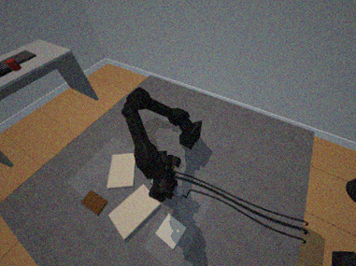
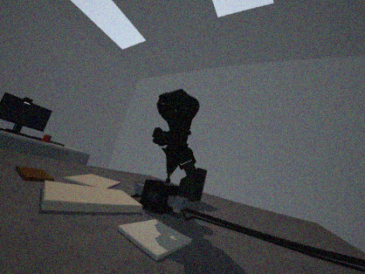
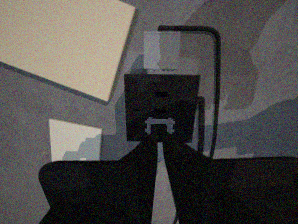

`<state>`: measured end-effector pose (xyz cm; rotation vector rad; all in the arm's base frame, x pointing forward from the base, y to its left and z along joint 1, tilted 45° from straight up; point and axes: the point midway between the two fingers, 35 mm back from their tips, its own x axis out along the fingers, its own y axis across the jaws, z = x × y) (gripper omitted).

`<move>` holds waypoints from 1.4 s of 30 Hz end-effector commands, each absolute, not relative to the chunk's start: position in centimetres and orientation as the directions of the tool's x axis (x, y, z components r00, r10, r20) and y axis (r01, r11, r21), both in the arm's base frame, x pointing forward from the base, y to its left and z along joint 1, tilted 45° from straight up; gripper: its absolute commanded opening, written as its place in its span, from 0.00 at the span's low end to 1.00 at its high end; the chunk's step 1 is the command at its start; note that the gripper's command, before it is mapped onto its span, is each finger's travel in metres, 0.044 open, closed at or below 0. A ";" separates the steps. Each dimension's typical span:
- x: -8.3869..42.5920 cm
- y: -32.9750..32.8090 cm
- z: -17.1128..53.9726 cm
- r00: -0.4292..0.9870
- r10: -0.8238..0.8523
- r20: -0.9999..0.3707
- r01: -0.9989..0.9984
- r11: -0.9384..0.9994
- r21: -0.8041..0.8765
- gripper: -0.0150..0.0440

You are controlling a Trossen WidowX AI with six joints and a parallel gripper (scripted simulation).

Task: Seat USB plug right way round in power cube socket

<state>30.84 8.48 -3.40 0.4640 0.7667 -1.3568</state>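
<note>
1. The gripper (image 3: 159,134) is clamped on the plug (image 3: 159,123); in the wrist view the two dark fingers converge to a narrow gap right at the plug's pale metal shell.
2. The plug sits in the socket on the top face of the cube (image 3: 161,102), near the edge of that face closest to the camera. A second slot shows further up the face, unused.
3. Key relation: the plug lies straight ahead of the claw, between the fingertips. Its insertion axis appears to run along the gripper's approach line, down into the cube. Judgement: the coming pull should go straight back along that axis, then a half turn about it before pushing in again.
4. Seating depth cannot be read from any view; too dark and small.
5. The wrist view shows the plug and the finger contact. A cable (image 3: 216,90) loops past the cube's right side.
6. The top view hides the cube under the arm (image 1: 143,138), but shows the cables (image 1: 244,208) trailing off to the right, and three pale pads (image 1: 133,211) and a small brown block (image 1: 94,202) close by.
7. The exterior view shows the cube (image 2: 154,195) as a low dark box on the table, wrist directly above it, and a pad (image 2: 85,197) just beside it: a risk when lifting or twisting.
</note>
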 end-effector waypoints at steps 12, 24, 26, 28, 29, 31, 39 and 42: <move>30.8 8.9 -2.9 0.031 -0.691 -0.722 0.975 0.179 -0.130 0.25; 30.8 9.5 -2.4 0.031 -0.691 -0.722 0.975 0.179 -0.130 0.25; 30.8 9.6 -2.3 0.031 -0.691 -0.722 0.975 0.180 -0.130 0.25; 30.8 9.7 -2.2 0.031 -0.691 -0.723 0.975 0.180 -0.130 0.25; 30.8 9.7 -2.1 0.030 -0.691 -0.723 0.975 0.180 -0.130 0.25; 30.8 9.8 -2.0 0.030 -0.691 -0.723 0.975 0.180 -0.130 0.25; 30.8 10.2 -1.7 0.030 -0.690 -0.723 0.975 0.180 -0.131 0.25; 30.8 10.3 -1.5 0.030 -0.690 -0.723 0.975 0.180 -0.131 0.25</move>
